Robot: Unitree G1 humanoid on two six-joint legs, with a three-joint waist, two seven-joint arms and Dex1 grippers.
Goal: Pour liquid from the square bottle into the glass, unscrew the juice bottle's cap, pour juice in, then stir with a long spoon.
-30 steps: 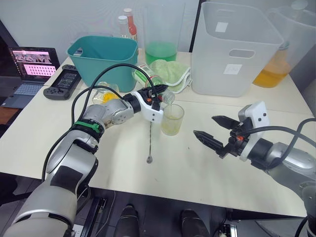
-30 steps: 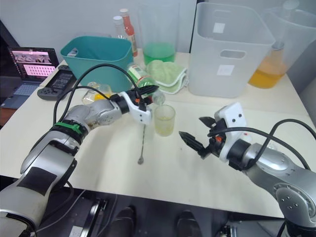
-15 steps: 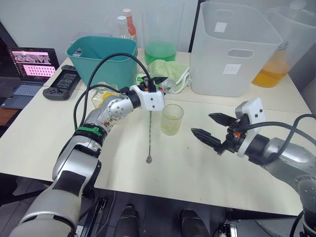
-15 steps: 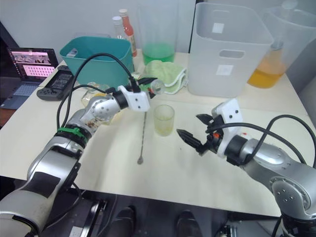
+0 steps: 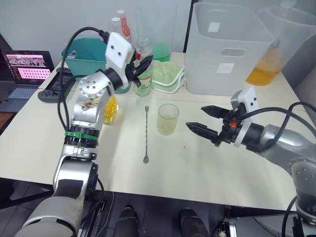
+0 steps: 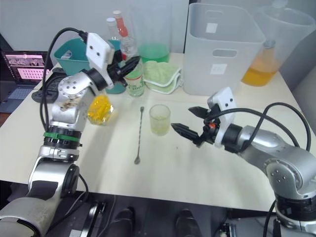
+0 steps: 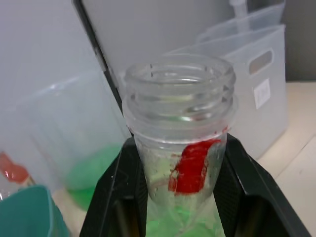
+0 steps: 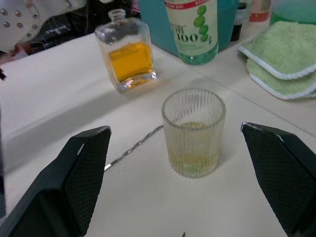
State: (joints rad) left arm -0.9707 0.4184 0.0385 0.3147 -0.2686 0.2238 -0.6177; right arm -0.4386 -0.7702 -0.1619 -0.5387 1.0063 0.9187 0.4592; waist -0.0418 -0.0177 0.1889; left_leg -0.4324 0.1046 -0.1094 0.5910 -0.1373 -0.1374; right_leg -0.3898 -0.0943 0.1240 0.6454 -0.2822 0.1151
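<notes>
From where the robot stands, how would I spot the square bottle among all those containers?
Start at the teal bin at the back of the table, on the robot's left. Just in front of it, near the ribbed glass and long spoon, stands the square bottle. Unlike the round, green-labelled juice bottle, it is squat, flat-sided clear glass holding orange-yellow liquid.

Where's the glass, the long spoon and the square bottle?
glass (image 5: pixel 168 119), left eye view, on its ribbed side.
long spoon (image 5: pixel 146 133), left eye view, on the middle of its handle.
square bottle (image 8: pixel 127 64), right wrist view, on its orange-filled front.
</notes>
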